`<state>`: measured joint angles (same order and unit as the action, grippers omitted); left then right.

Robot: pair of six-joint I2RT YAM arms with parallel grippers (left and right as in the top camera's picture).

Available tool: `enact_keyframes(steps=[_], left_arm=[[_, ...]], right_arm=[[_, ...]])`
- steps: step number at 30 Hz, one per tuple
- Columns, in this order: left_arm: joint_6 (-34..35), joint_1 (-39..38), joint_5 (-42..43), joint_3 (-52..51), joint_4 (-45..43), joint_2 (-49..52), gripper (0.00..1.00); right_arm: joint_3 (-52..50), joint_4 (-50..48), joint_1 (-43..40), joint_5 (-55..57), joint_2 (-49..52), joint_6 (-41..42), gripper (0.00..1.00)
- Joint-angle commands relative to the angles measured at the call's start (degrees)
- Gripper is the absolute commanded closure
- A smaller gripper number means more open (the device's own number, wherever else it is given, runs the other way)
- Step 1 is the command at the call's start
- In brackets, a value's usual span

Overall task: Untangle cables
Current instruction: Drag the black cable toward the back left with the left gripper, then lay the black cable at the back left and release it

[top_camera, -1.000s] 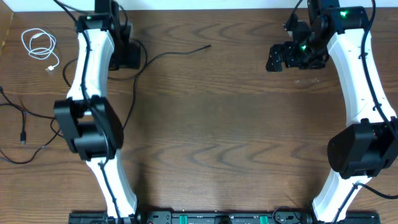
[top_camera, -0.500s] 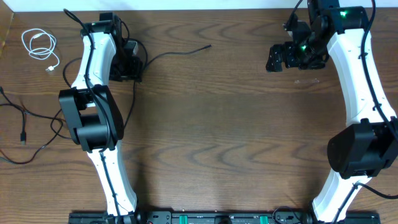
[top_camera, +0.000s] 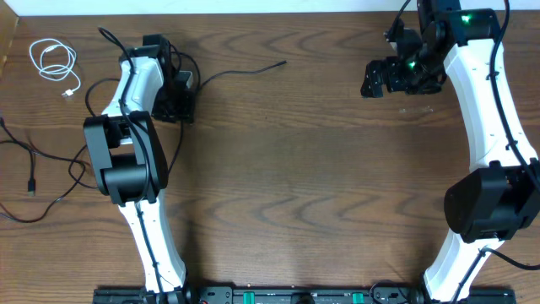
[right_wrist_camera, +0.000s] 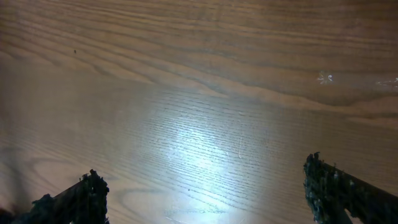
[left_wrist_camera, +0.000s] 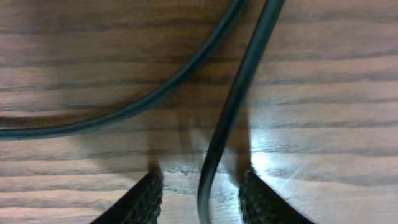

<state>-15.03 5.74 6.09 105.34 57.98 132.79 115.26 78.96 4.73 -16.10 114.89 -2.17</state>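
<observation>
1. My left gripper (left_wrist_camera: 199,196) is low over the far-left part of the table (top_camera: 295,169). Its jaws are partly apart and straddle a black cord (left_wrist_camera: 231,118), with neither pad pinching it.
2. That cord trails right, its tip lying on the wood.
3. My right gripper (right_wrist_camera: 205,193) hangs released at the far right, jaws wide above the wood.
4. The white cord (top_camera: 52,63) lies coiled in the far-left corner. A second black cord (top_camera: 32,173) loops along the left edge, apart from it.

In the left wrist view only the fingertips (left_wrist_camera: 144,200) of the left gripper (left_wrist_camera: 200,196) clear the bottom edge, and the black cable (left_wrist_camera: 227,118) between them runs off top and bottom. Overhead, its fingers hide under the wrist (top_camera: 177,89) at upper left.
</observation>
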Motion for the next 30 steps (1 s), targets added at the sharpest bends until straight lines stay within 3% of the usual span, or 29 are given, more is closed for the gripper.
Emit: enact_keyframes(steps=[1, 4, 13, 21, 25, 30], left_arm=[[0.3, 0.1, 0.8, 0.0, -0.5, 0.8, 0.65], [3.0, 0.1, 1.0, 0.3, -1.6, 0.7, 0.92], [10.0, -0.3, 5.5, 10.2, -0.5, -9.0, 0.92], [16.7, -0.2, 4.7, 11.3, -16.1, -23.8, 0.92], [19.6, -0.2, -2.4, 11.3, -22.1, -25.9, 0.92], [21.1, -0.2, -14.1, 9.9, -21.7, -25.3, 0.92]], right_arm=[[-0.4, 0.1, 0.3, -0.6, -0.4, -0.7, 0.01], [-0.4, 0.1, 0.3, -0.6, -0.4, -0.7, 0.01], [-0.4, -1.6, 0.3, -0.6, -0.4, -0.7, 0.01], [-0.4, -1.6, 0.7, -0.6, -0.4, -0.7, 0.01], [-0.4, -1.6, 1.3, -0.6, -0.4, -0.7, 0.01], [-0.4, -1.4, 2.0, -0.6, -0.4, -0.7, 0.01]])
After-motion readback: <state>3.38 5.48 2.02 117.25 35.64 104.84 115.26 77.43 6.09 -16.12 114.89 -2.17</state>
